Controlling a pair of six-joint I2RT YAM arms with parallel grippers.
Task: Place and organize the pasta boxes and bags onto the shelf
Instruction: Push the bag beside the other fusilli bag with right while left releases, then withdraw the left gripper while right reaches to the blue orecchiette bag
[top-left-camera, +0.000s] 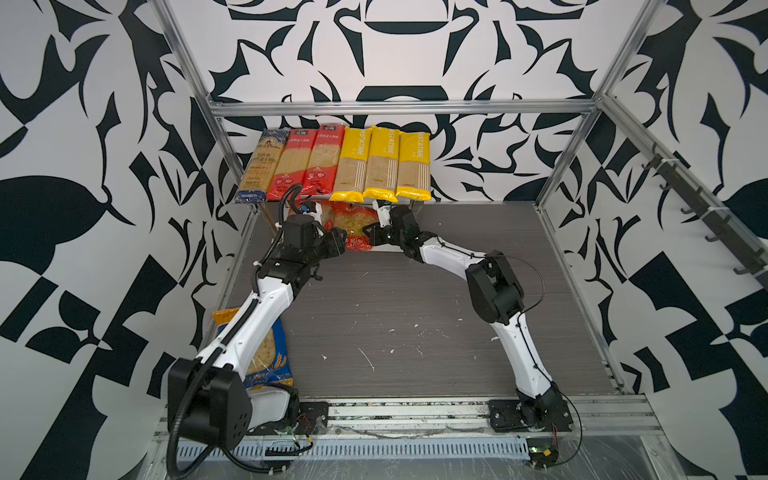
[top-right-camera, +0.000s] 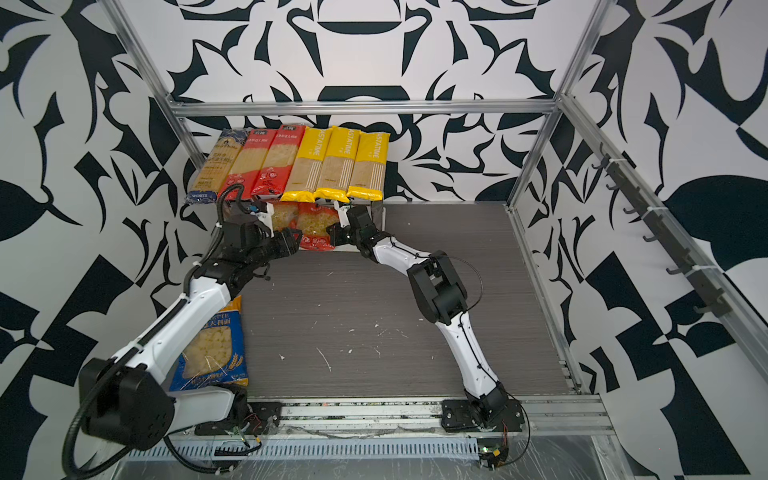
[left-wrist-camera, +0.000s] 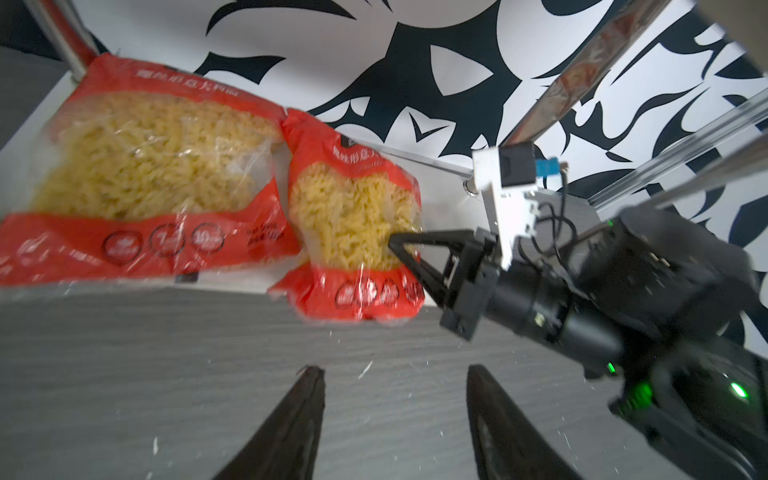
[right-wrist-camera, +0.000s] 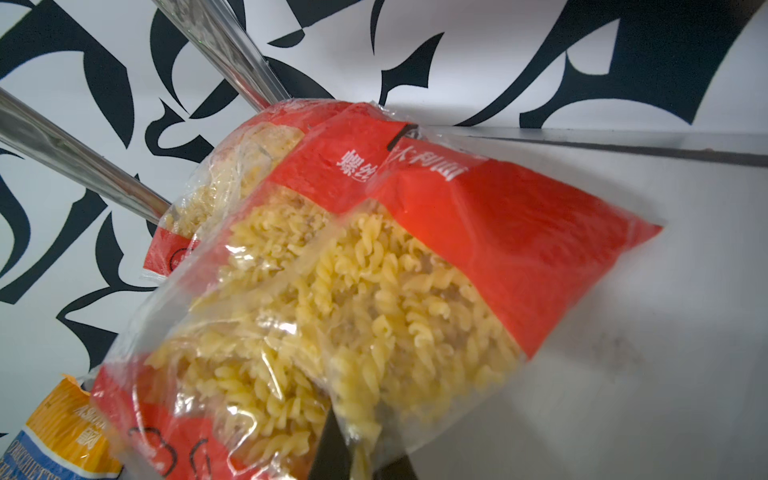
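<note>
Room: walls on 3 sides carry a black-and-white leaf pattern. Aluminium frame rails (top-left-camera: 399, 107) run up the corners and across the back. A strip of dark hooks (top-left-camera: 706, 214) lines the right side.
Table (top-left-camera: 395, 311): grey wood-grain top, strewn with small white flecks.
Shelf (right-wrist-camera: 623, 353): 2 white boards on shiny metal legs, standing at the back of the table, left of centre, close to the rear wall.
Top board: covered by 6 long packets lying flat, side by side and touching. From the left: 1 dark-blue packet (top-left-camera: 257, 166), 2 long red packets (top-left-camera: 291, 162), 3 long yellow packets (top-left-camera: 382, 164). All show straight strands through clear windows.
Lower board: 2 short red packets of spiral pasta, touching each other. The left-hand short red packet (left-wrist-camera: 153, 178) lies flat on the board. The right-hand short red packet (left-wrist-camera: 353, 232) lies askew, its near end past the board's front edge, over the table.
Blue-orange packet (top-right-camera: 214, 353): off the shelf, flat on the table at the near left corner, partly under the left arm. Small pale pasta shapes show inside.
Left end effector (left-wrist-camera: 395, 370): fingers spread, holding nothing, high over the table just in front of the lower board.
Right end effector (left-wrist-camera: 395, 243): fingers pressed together at the side of the right-hand short red packet. The right wrist view shows them pinching a fold of its clear film.
</note>
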